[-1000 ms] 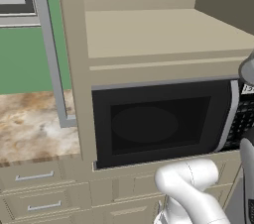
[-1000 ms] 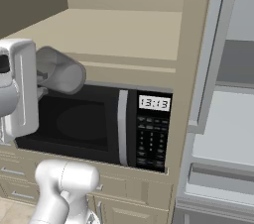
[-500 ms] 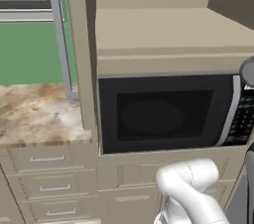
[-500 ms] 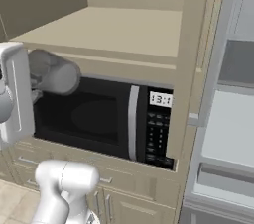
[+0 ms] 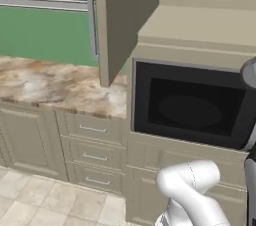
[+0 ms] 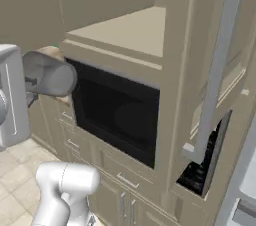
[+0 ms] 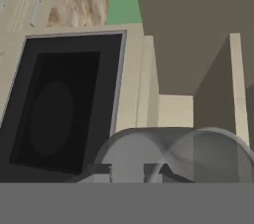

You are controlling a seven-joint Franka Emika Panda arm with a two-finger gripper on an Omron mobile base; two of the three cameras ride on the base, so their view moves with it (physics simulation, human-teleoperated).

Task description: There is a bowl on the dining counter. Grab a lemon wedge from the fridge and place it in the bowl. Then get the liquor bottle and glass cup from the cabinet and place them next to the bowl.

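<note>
Glass cup [image 7: 173, 154] clamped in gripper [image 7: 128, 171], microwave [image 7: 64, 104] beyond

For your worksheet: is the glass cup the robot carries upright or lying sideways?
Sideways: the glass cup lies horizontal, its round end facing the microwave.

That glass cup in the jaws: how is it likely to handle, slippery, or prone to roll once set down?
The glass cup looks smooth and translucent, so probably slippery and breakable. It is carried on its side in front of the microwave; being round, it would likely roll if released that way. Looks hollow, so probably light.
</note>
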